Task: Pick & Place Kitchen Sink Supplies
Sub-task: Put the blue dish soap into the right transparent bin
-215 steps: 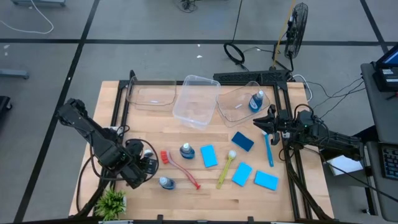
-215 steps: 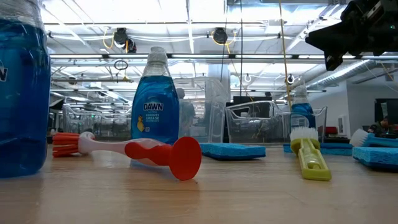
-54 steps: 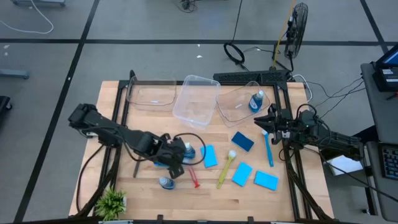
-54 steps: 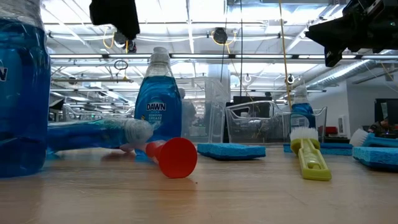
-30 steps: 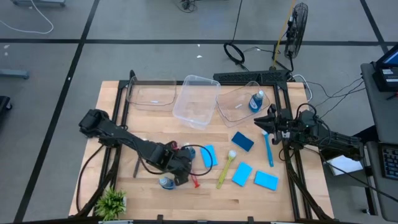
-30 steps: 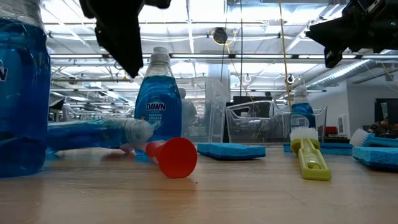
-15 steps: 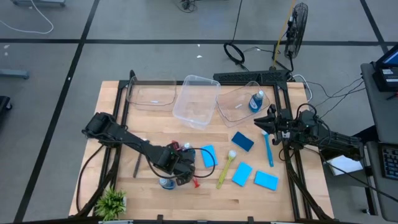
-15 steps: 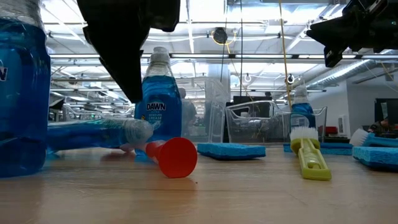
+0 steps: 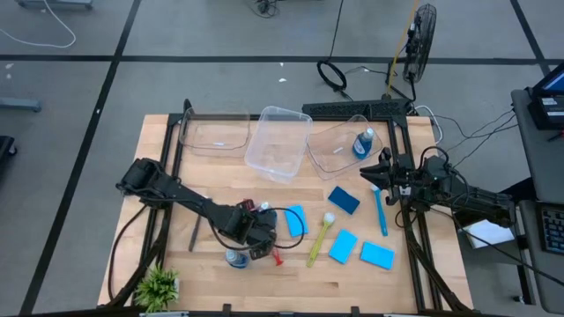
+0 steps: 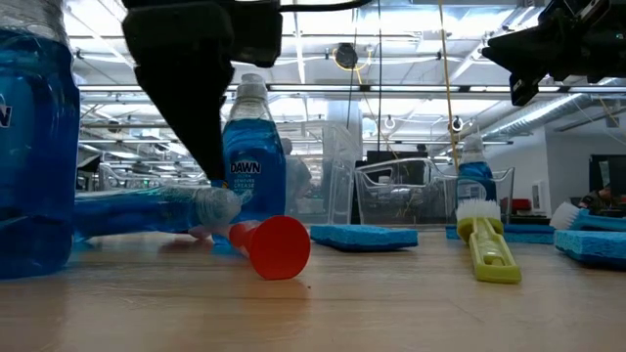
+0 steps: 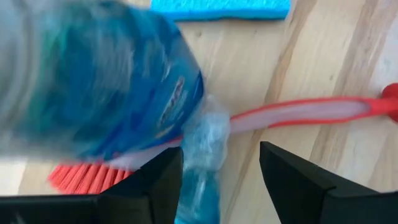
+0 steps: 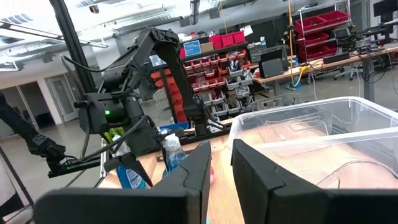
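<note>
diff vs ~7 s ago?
Left gripper moved from near the plant to the table's middle and has come down, open, over a toppled bottle lying across the red brush; nothing held. Right gripper, sponges and the other brushes unchanged.

Crowded low-centre, open along the near edge

The left gripper [image 9: 253, 242] hangs with its jaws parted in a tight knot: a toppled bottle [image 10: 147, 210] lies across the red brush [image 9: 269, 248], an upright bottle [image 10: 252, 161] stands just behind, and another bottle [image 9: 235, 259] sits right beside it. To its right the sponges [image 9: 295, 220] and yellow brush [image 9: 318, 239] leave only narrow lanes. Three clear bins [image 9: 280, 141] wall off the far edge. Bare wood lies open between the bins and the clutter, and past the plant [image 9: 159, 286] along the near edge.
</note>
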Controlling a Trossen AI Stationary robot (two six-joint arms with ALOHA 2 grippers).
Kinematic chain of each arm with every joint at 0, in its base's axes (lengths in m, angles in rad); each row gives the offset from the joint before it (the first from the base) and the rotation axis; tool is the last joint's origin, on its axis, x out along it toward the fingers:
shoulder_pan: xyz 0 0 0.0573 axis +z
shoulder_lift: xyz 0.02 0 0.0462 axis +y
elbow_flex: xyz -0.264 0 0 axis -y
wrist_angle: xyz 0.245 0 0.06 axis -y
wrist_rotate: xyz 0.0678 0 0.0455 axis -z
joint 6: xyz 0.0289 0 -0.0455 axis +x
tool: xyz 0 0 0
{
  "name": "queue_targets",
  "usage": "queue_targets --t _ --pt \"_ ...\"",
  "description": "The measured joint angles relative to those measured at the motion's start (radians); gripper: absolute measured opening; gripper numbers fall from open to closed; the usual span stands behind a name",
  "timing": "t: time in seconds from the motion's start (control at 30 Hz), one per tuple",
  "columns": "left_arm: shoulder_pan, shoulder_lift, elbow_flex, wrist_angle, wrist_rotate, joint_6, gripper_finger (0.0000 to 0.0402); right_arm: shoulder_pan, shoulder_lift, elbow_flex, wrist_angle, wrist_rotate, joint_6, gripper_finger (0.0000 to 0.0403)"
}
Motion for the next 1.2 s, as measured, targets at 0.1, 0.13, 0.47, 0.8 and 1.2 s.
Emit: queue_targets --t 0.1,0.13,0.47,0.8,1.2 --pt "0.007 0.000 -0.007 0.029 0.006 0.029 0.0214 0.000 0.000 0.000 0.000 0.000 0.000 0.0055" --pt "0.011 0.000 -0.007 0.030 0.006 0.038 0.0214 0.000 0.000 0.000 0.000 0.000 0.000 0.0055" --pt "0.044 0.000 -0.007 0.027 0.006 0.123 0.0214 0.000 0.000 0.000 0.000 0.000 0.000 0.0055" --pt "0.057 0.001 -0.008 0.028 0.015 0.174 0.0214 0.000 0.000 0.000 0.000 0.000 0.000 0.0055" --pt "0.067 0.031 -0.009 0.046 0.060 0.193 0.0214 0.000 0.000 0.000 0.000 0.000 0.000 0.0055"
